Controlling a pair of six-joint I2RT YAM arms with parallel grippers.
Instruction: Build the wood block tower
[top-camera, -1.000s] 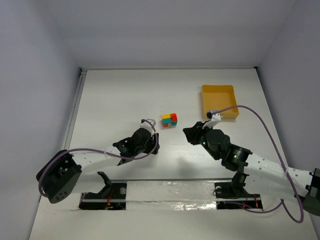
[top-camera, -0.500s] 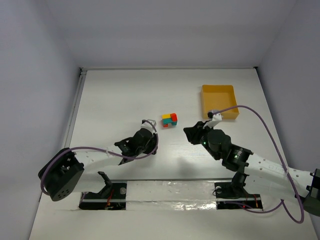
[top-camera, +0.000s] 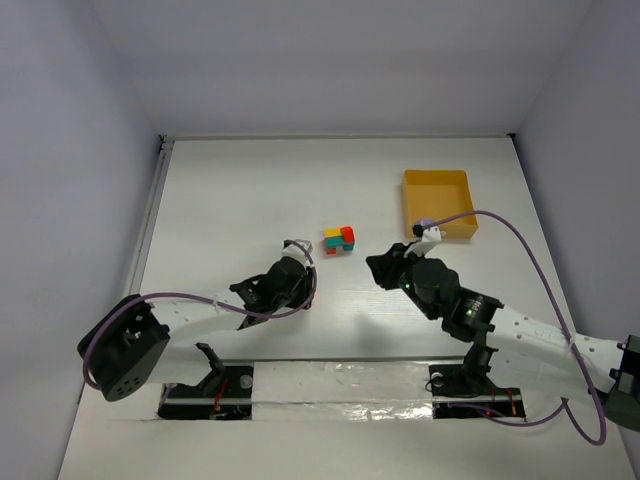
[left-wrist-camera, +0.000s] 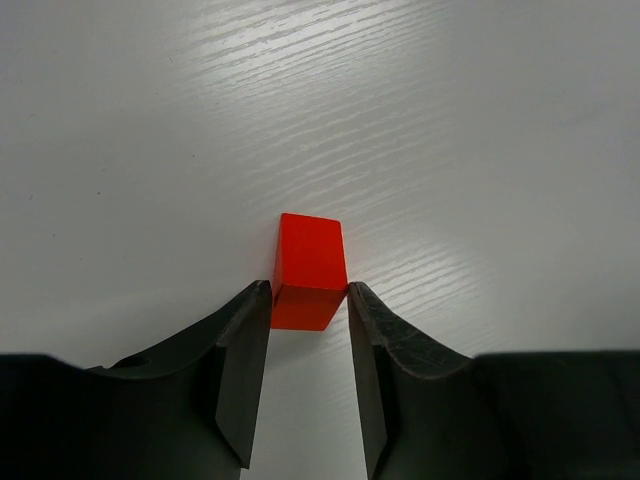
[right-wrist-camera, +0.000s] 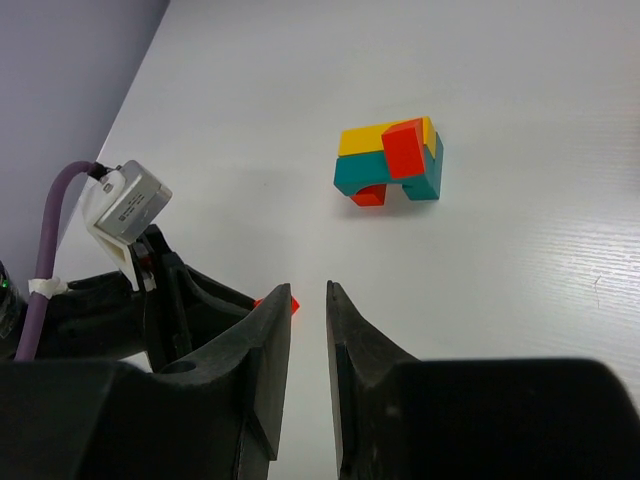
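**Left claw** (left-wrist-camera: 309, 292): fingers closed against both sides of the near end of a red block (left-wrist-camera: 310, 262). A second ago the jaws stood wider and have since drawn in. The arm has shifted only slightly in the top view.

**Red block**: lies flat on the white desk (left-wrist-camera: 470, 140), its far end sticking out past the fingertips. It is apart from the tower, to the tower's left.

**Right claw** (right-wrist-camera: 308, 290): jaws a narrow gap apart with nothing between them, hanging over the desk on the tower's near-right side. Its pose is almost the same as a second ago.

**Wood block tower** (right-wrist-camera: 390, 160): a compact stack of teal, yellow and red blocks at mid-desk, in the same place as before.

**Yellow-orange tray** (top-camera: 436, 178): sits beyond the right arm, unmoved.
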